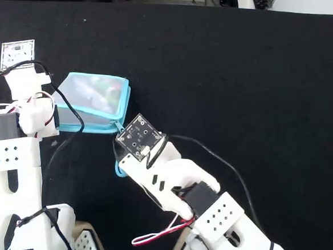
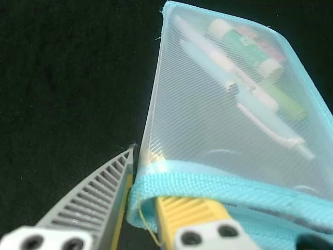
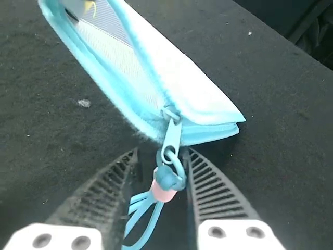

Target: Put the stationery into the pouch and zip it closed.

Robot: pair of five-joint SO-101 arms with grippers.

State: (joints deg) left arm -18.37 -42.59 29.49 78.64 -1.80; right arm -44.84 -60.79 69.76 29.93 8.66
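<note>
A translucent pouch (image 1: 97,100) with teal trim lies at the table's left. Inside it, pens (image 2: 244,94) and a green-and-white glue stick (image 2: 244,44) show through the wall (image 2: 208,135). My left gripper (image 2: 143,182) is shut on the pouch's teal edge at one corner, a grey finger (image 2: 99,200) outside and a yellow finger (image 2: 190,213) inside; from above it (image 1: 55,116) sits at the pouch's near left corner. At the opposite corner the zipper slider is still at its starting end, with the pouch's mouth open. My right gripper (image 3: 162,152) is slightly open, with the teal pull tab (image 3: 171,138) and its pink bead (image 3: 164,194) between the fingers.
The black tabletop (image 1: 244,79) stretches wide to the right and behind the pouch. The small white camera board of my left wrist is at the far left. The two arm bases (image 1: 13,194) and their cables occupy the near edge.
</note>
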